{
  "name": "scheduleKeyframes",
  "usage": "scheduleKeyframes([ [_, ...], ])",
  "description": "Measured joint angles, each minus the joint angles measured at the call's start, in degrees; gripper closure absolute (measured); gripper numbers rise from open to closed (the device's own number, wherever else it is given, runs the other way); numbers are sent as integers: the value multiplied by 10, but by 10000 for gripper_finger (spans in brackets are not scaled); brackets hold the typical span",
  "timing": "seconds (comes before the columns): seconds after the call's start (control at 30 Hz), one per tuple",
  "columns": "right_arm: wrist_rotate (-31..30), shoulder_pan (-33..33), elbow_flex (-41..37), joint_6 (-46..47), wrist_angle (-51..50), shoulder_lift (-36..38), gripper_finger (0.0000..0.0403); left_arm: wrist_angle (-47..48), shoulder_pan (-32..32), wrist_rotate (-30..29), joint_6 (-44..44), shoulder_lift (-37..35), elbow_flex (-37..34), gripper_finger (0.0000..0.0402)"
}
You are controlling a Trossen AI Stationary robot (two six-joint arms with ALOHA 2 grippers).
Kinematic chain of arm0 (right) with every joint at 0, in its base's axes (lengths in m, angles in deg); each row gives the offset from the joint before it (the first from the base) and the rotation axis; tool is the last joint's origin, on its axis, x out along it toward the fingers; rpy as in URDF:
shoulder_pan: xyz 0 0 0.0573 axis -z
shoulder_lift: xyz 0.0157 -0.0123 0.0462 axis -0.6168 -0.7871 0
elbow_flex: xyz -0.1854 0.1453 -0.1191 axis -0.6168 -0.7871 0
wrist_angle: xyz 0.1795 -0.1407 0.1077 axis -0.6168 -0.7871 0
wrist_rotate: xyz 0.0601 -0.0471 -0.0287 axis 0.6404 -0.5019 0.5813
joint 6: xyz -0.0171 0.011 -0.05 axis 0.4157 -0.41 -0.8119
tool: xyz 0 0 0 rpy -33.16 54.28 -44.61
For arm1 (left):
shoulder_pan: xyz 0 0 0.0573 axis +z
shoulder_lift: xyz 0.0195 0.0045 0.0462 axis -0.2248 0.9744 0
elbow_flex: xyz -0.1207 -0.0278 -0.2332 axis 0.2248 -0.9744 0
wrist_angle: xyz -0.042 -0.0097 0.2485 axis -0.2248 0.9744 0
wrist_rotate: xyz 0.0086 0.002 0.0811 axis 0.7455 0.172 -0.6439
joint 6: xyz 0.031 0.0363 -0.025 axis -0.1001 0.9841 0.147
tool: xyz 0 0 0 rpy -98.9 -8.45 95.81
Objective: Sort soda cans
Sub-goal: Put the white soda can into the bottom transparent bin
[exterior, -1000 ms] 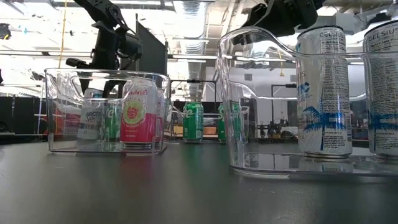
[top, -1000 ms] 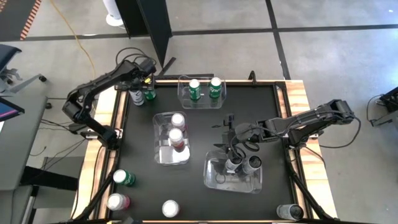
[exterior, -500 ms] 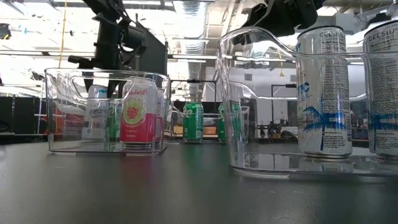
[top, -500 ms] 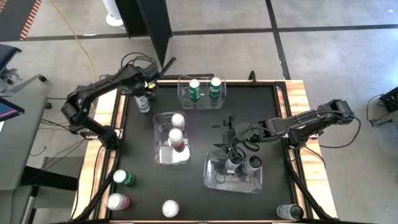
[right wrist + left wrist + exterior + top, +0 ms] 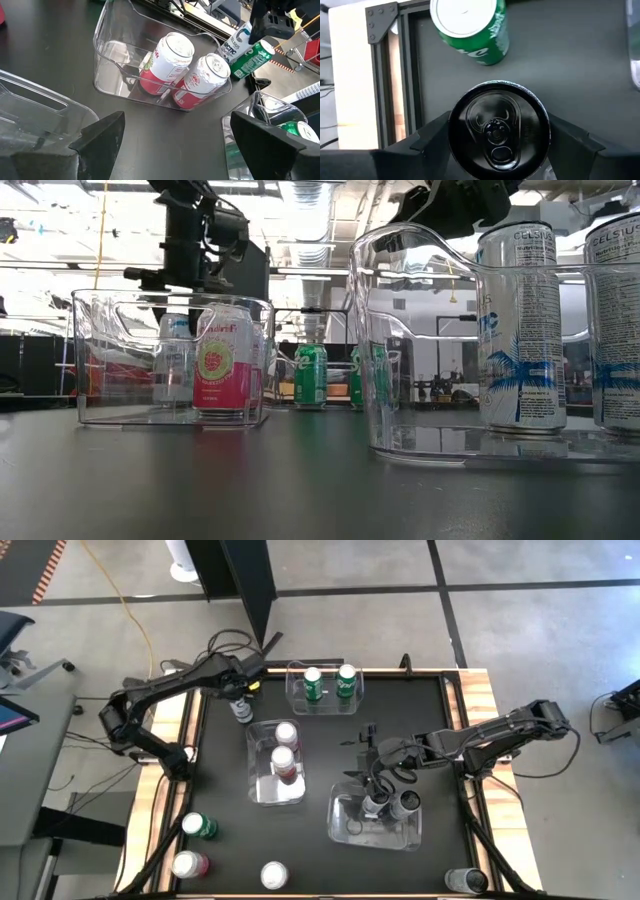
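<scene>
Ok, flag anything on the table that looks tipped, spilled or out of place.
Nothing stands out. The binned cans stand upright, one colour per bin, nothing spilled. The left gripper holds a white-and-blue can beside a loose green can; the right gripper hangs open over the white-and-blue cans' bin.

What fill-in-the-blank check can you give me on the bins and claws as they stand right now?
1. The left claw is shut on a can with a ____ top.
2. The bin at the far edge holds two ____ cans.
3. The middle bin holds ____ red-pink cans.
4. The right claw, over the near bin, stands ____ and holds nothing.

Missing words: black; green; two; open
</scene>
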Motion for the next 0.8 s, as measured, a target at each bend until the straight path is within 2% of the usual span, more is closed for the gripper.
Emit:
scheduleKeyframes([
  [0.43, -1, 0, 0, 0, 0, 0, 23, -34, -79, -8, 13, 0, 1, 142],
  [0.8, -3, 2, 0, -1, 0, 0, 23, -40, -105, -26, 35, 0, 2, 142],
])
